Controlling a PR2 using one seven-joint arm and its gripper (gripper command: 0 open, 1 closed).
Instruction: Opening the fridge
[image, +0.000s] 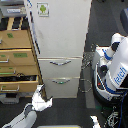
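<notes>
The fridge (61, 45) stands upright in the middle of the exterior view, seen from above and in front. Its large upper door is white and sits flush with the body along the side toward the exterior view's right; along the opposite side a thin dark line runs down between the door edge and the cabinet, and I cannot tell whether that is a gap or a shadow. A small sticker (43, 9) with a green mark sits near the top corner of the door toward the exterior view's left. Below the door are two drawers, each with a curved silver handle: the upper handle (60, 63) and the lower handle (61, 81). Both drawers sit closed.

A tan wooden cabinet (17, 55) stands just beside the fridge on the exterior view's left. Several of its drawers are pulled out; the lowest open one shows dark contents that are too blurred to identify.

A white-and-blue robot body (114, 65) occupies the floor at the exterior view's right, near the fridge but apart from it.

A white arm reaches up from the bottom edge of the view. Its hand (44, 101) is low, in front of the bottom corner of the fridge nearest the cabinet. The fingers appear slightly parted and grip nothing visible, but the picture is too coarse to be certain.
</notes>
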